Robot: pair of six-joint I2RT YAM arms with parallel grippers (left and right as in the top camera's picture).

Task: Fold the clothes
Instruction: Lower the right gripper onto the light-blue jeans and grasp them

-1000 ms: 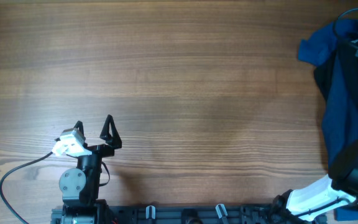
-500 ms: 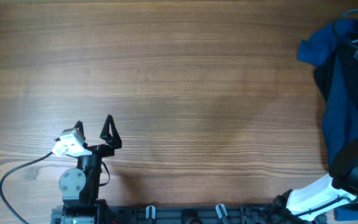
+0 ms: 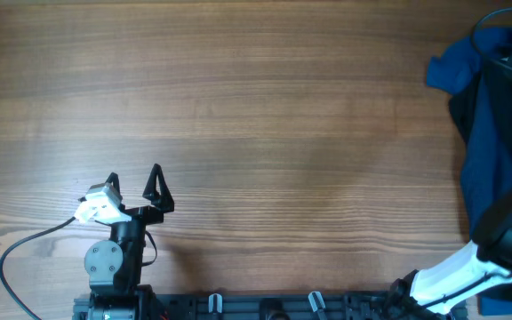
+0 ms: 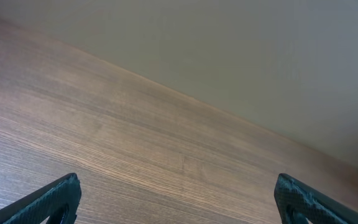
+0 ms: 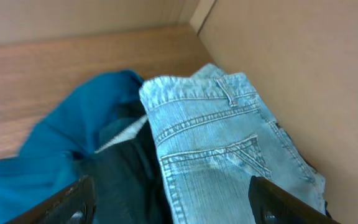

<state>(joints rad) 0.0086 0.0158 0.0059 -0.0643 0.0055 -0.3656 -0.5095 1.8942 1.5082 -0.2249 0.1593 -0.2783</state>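
a brown wooden table is filling the view, and a plain beige wall is standing behind it (no readable writing anywhere). the jeans — pale faded denim, stitched pocket showing — are lying at the far right beside a blue garment. the left gripper is resting released; the right gripper is hanging spread over the pile.

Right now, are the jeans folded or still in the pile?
Unfolded: the jeans lie crumpled on the blue garment, waistband and pocket up.
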